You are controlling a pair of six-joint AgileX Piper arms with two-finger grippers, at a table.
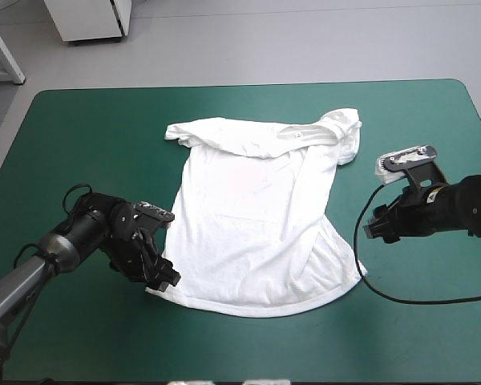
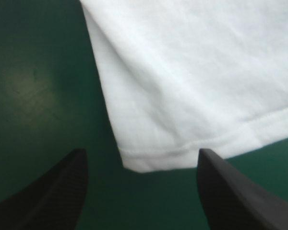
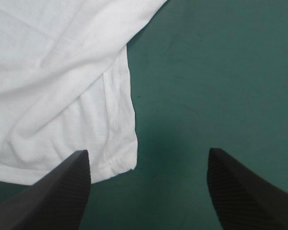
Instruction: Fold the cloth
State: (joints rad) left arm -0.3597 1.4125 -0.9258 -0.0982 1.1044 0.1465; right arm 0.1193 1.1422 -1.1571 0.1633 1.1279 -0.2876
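The white T-shirt (image 1: 252,216) lies spread nearly flat on the teal-green cover, hem toward the near edge, its far right sleeve (image 1: 341,128) bunched up. My left gripper (image 1: 162,277) is down at the hem's near left corner. In the left wrist view this gripper (image 2: 141,191) is open, and the T-shirt's corner (image 2: 149,160) lies just ahead, between the fingers. My right gripper (image 1: 374,223) hovers beside the shirt's right edge. Seen from the right wrist, that gripper (image 3: 149,191) is open too, with the hem's right corner (image 3: 120,165) ahead near one finger.
Bare teal-green cover (image 1: 88,136) surrounds the shirt on all sides, widest at the left and right. A white cabinet (image 1: 88,20) stands on the floor beyond the far edge.
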